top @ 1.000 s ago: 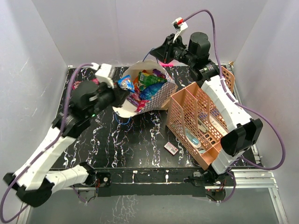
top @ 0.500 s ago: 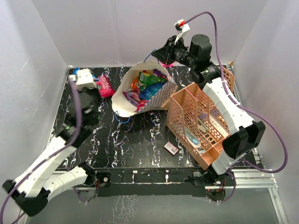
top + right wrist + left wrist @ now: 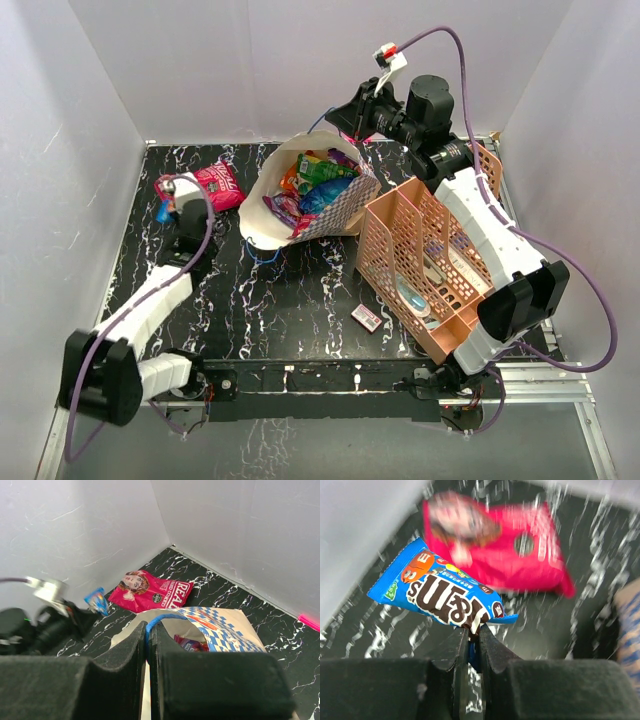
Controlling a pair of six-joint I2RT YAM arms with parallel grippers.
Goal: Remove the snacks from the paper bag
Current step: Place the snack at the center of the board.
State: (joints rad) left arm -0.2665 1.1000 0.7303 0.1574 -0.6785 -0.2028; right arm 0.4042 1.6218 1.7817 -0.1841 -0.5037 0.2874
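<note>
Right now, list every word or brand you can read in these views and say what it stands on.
"m&m's": on the blue packet pinched in the left tool.
"REAL": on the pink-red bag.
Unreadable, too small or blurred: the finer print on both, the packets in the paper bag, the small box.

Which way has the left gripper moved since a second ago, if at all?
Yes, the left gripper swung leftward from the paper bag toward the pink-red bag.
</note>
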